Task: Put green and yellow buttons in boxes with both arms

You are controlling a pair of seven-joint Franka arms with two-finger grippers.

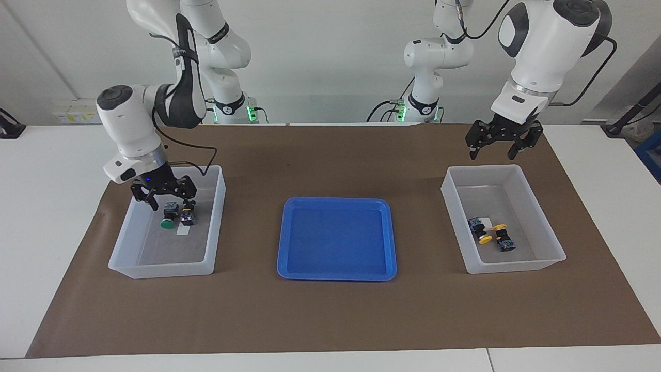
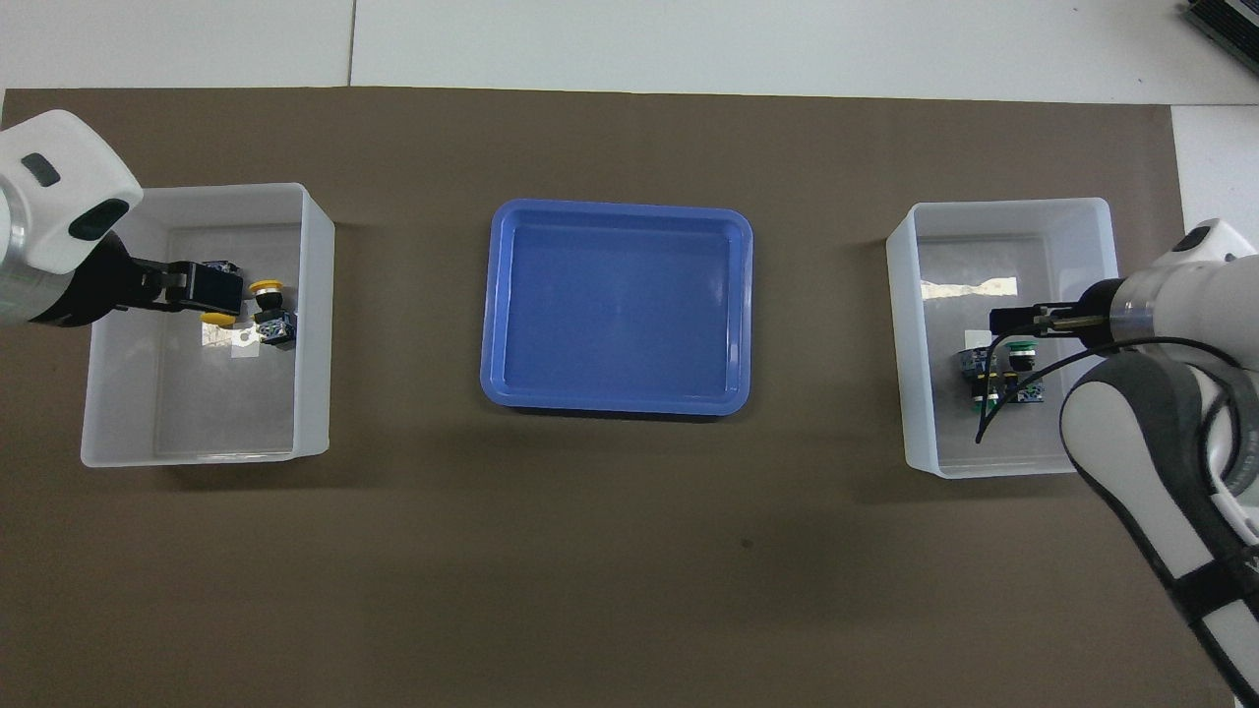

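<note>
Risk: the right claw (image 1: 169,199), shown open and high above the floor of the clear box (image 1: 219,206) at the right arm's end, could be lowered carelessly and a green button (image 1: 168,216) below it knocked or dragged. Both green buttons are seen lying in that box. Both yellow buttons (image 1: 488,233) are held in the other clear box (image 1: 542,217); above its rim the left claw (image 1: 503,147) is shown open and empty. The blue tray (image 1: 336,238) between them is seen bare.

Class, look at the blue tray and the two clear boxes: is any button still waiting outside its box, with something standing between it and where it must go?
No. Both green buttons lie in the box under the right gripper; both yellow buttons lie in the other box. The blue tray holds nothing. The left gripper hangs open above.
</note>
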